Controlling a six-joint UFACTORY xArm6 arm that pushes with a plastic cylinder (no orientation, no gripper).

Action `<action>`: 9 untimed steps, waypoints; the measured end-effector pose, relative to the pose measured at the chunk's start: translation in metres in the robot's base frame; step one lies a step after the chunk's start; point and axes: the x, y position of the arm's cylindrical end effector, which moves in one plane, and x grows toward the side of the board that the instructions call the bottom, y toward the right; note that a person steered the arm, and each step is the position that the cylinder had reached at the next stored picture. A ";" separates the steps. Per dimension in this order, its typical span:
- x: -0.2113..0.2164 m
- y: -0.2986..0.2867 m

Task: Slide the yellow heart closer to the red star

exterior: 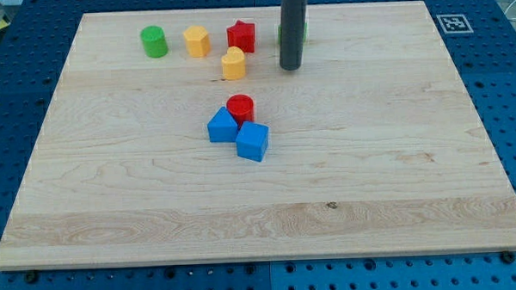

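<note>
The yellow heart [234, 64] sits just below-left of the red star [241, 36] on the bench [370, 158]. The tip [291, 68], a bare rod with no end effector jaws, stands to its right. The heart is probably light, rigid and free-sliding; a push on its lower side should do.

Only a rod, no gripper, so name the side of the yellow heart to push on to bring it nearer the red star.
Contact the yellow heart on its lower-left side and push up-right: the red star sits just above, slightly right. My tip stands to the heart's right, so should probably circle below first.
</note>
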 end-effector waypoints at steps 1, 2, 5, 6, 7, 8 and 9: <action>0.031 0.013; 0.045 -0.036; 0.004 -0.154; 0.003 -0.126; 0.003 -0.099; 0.003 -0.096; 0.007 -0.091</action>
